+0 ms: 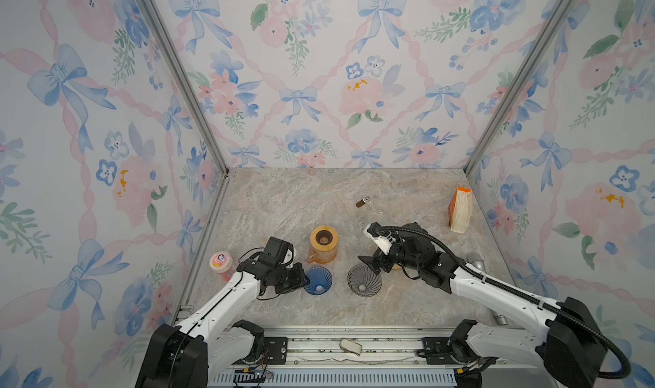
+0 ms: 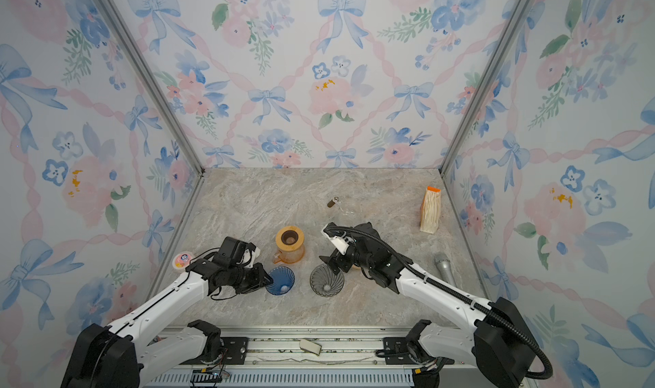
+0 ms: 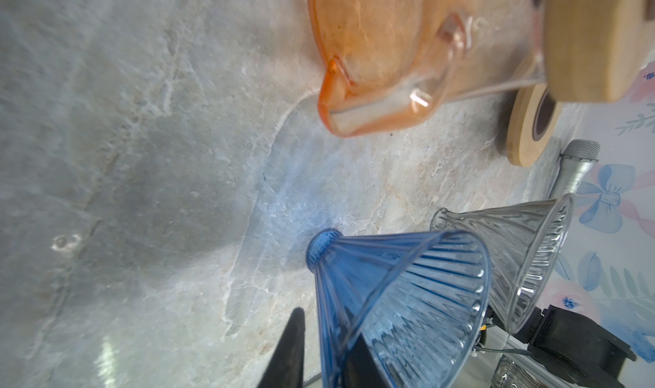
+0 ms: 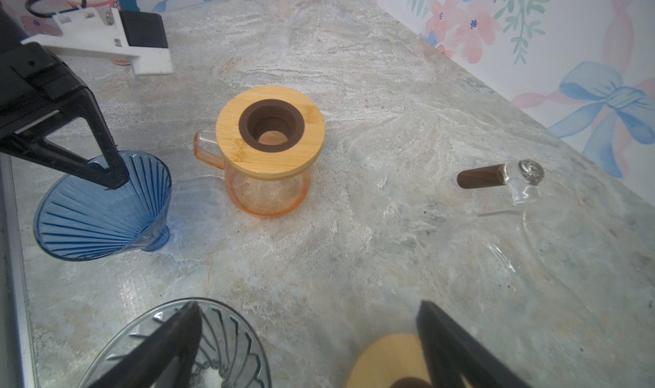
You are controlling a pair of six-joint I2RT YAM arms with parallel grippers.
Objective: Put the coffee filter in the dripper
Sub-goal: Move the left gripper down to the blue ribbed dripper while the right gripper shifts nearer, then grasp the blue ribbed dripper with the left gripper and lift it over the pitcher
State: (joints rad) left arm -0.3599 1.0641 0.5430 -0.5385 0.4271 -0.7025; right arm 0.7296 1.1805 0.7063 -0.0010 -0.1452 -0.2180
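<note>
In both top views the filter pack (image 1: pixel 460 210) (image 2: pixel 430 210) stands far back on the right, well apart from the blue dripper (image 1: pixel 318 280) and the grey dripper (image 1: pixel 364 280). In the left wrist view the left gripper (image 3: pixel 328 324) has a finger on each side of the blue dripper's wall, but I cannot tell if it pinches. In the right wrist view the right gripper (image 4: pixel 312 347) is spread wide by the grey dripper.

no readable text, pink tub label (image 1: pixel 220 260) blurred
</note>
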